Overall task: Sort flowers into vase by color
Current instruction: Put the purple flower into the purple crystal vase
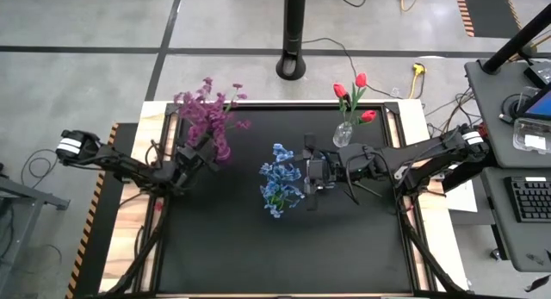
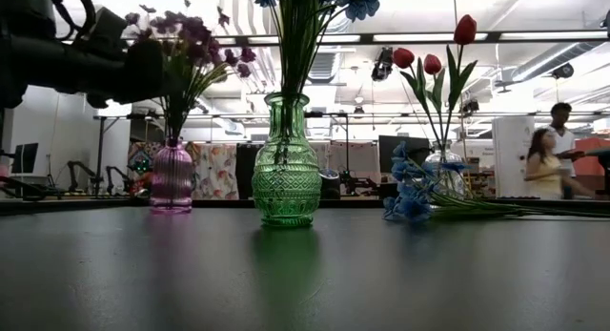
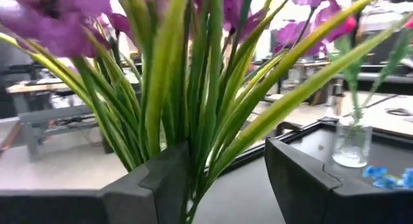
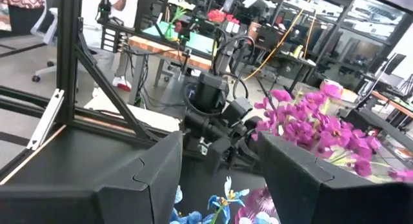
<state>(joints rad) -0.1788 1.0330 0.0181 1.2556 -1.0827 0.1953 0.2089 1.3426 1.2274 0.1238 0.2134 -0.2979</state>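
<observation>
Purple flowers [image 1: 207,114] stand in a pink vase [image 2: 172,178] at the table's far left. Blue flowers [image 1: 280,183] stand in a green vase [image 2: 286,164] at mid-table. One blue flower [image 2: 410,193] lies on the table beside the green vase. Red tulips [image 1: 351,90] stand in a clear vase [image 1: 343,133] at the far right. My left gripper [image 1: 200,154] is open, and the purple flowers' green stems [image 3: 193,121] rise between its fingers. My right gripper [image 1: 310,174] is open and empty, just right of the blue flowers. My left gripper's open fingers stand on either side of the purple flowers' stems [image 3: 200,166], low on the bunch. The stems run close along one finger [image 3: 161,179]. I cannot tell whether that finger touches them.
The black mat [image 1: 284,247] has free room toward the near edge. A black pole base [image 1: 293,68] stands beyond the far edge. A desk with a keyboard [image 1: 529,200] is to the right. People [image 2: 545,164] show in the room behind.
</observation>
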